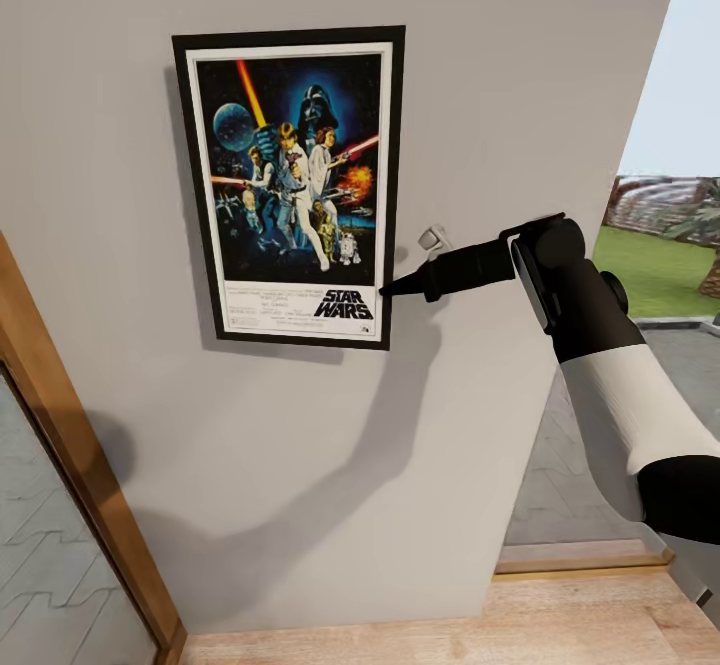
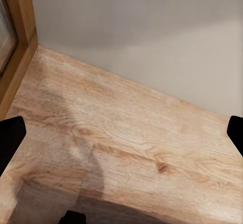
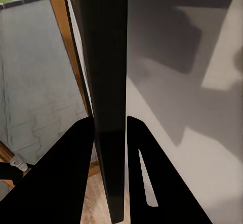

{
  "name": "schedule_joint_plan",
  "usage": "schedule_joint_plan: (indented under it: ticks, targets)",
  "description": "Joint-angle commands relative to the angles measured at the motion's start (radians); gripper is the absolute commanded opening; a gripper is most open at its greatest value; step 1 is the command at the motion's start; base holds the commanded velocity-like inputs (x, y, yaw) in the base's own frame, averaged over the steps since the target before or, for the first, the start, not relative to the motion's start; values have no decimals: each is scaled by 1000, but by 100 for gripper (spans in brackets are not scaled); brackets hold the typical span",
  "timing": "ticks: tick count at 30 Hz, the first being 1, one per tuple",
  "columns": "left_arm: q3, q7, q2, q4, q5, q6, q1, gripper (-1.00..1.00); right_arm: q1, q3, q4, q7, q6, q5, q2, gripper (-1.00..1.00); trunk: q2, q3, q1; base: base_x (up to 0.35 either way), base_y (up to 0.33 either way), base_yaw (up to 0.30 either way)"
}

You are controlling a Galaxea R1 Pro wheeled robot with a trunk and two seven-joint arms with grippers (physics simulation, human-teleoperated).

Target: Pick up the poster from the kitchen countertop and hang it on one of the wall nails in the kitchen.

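Note:
The Star Wars poster [image 1: 290,185] is held upright a little in front of the pale grey wall [image 1: 480,65], casting a thin shadow along its left side. My right gripper [image 1: 388,290] reaches in from the right and is shut on the lower right edge of the frame. In the right wrist view the black frame edge [image 3: 109,82] runs between the two dark fingers [image 3: 76,163], which press on either side. My left gripper [image 2: 121,133] hangs open over the wooden floor, holding nothing. The wall nail is visible just right of the poster, and the kitchen countertop is out of view.
A wooden door frame [image 1: 70,445] with glass borders the wall at lower left. The wall ends at a corner [image 1: 640,105] on the right, with grey paving and a lawn [image 1: 650,265] beyond. Light wooden floor [image 1: 450,625] lies below.

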Motion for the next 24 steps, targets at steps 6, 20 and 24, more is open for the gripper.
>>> schedule_joint_plan:
  ticks: [6,20,24]
  targets:
    - [5,-5,0,2,-1,-2,-1,100,-1,0,-1,10,8,10,0,-100,-1,-1,0,0,0,0]
    - [3,-5,3,1,-1,-1,-1,100,0,0,-3,10,8,10,-1,-100,-1,-1,0,101,0,0]
    - [3,-5,3,2,-1,-1,-1,100,1,-1,-4,10,8,10,-2,100,-1,-1,0,86,0,0]
